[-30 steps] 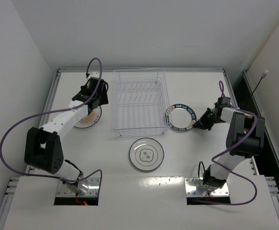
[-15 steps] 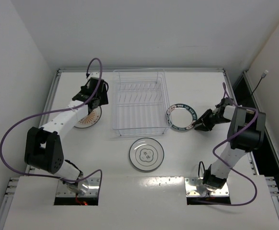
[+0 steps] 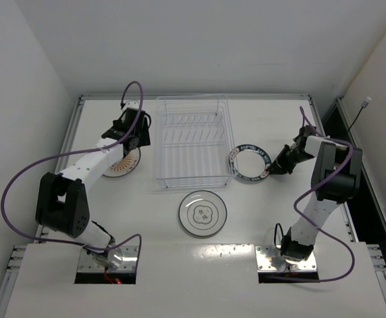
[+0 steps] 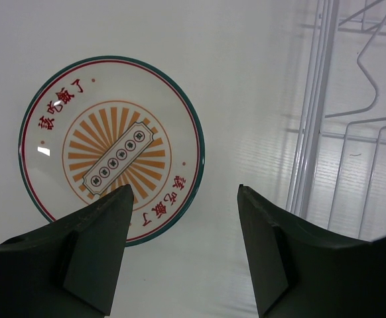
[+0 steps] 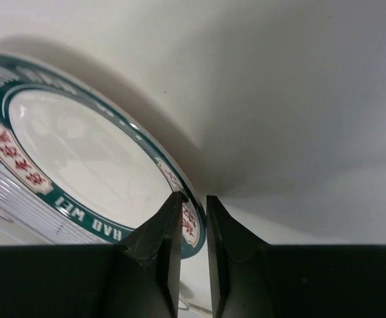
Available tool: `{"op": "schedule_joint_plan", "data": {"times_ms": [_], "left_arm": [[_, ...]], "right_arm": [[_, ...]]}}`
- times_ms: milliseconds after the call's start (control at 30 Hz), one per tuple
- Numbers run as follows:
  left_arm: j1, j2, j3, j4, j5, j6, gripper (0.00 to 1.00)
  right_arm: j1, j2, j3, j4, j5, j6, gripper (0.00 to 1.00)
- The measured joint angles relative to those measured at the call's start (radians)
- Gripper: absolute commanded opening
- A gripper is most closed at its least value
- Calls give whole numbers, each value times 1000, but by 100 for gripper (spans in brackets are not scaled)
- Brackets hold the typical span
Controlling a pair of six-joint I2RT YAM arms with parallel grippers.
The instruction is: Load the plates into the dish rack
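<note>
Right gripper [image 3: 277,165], seen from the top camera, sits at the 3 o'clock edge of the dark-rimmed white ceramic plate [image 3: 251,162], which lies just off the silver wire dish rack [image 3: 193,142] at its 4 o'clock corner. The left gripper [image 3: 132,132] hovers over the orange-striped white round plate [image 3: 122,162] at the rack's 9 o'clock side. A grey-ringed white round plate [image 3: 203,212] lies flat on the white table [image 3: 272,218] at the rack's 6 o'clock. No plate is in the rack.

From the left wrist, the left gripper [image 4: 183,192] is spread wide and holds nothing. The orange-striped plate [image 4: 110,149] lies flat at 10 o'clock of the gap, and the rack wires [image 4: 312,132] are at 2 o'clock.

From the right wrist, the right gripper [image 5: 194,202] is clenched thinly on the green-banded rim of the dark-rimmed plate [image 5: 87,152].

The bite looks shallow, right at the lip. Glazed ceramic could slip out on the lift, or the plate could swing and knock the rack's near wire.
</note>
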Motion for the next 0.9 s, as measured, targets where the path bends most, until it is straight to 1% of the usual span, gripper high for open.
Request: {"op": "schedule_joint_plan", "data": {"times_ms": [67,200,333,433,500,700,800,900], "left_arm": [[0,1,0,0,0,0,61],[0,2,0,-1,-1,0,61],[0,2,0,-6,-8,0,61],[0,2,0,-7,-13,-1,61],[0,2,0,-8,-16,-1,61],[0,2,0,-8,-19,-3,61],[0,2,0,-8,-19,-4,61],[0,2,0,-8,-19,-4,61]], "right_arm": [[8,10,21,-21,1,-5,1],[13,12,30,-19,11,-16,0],[12,-19,-13,14,5,-19,0],[13,-105,-63,13,34,-22,0],[13,-195,-84,-3,63,-24,0],[15,-467,-61,-13,130,-28,0],[24,-537,-21,-15,152,-21,0],[40,-571,31,-20,180,-17,0]]}}
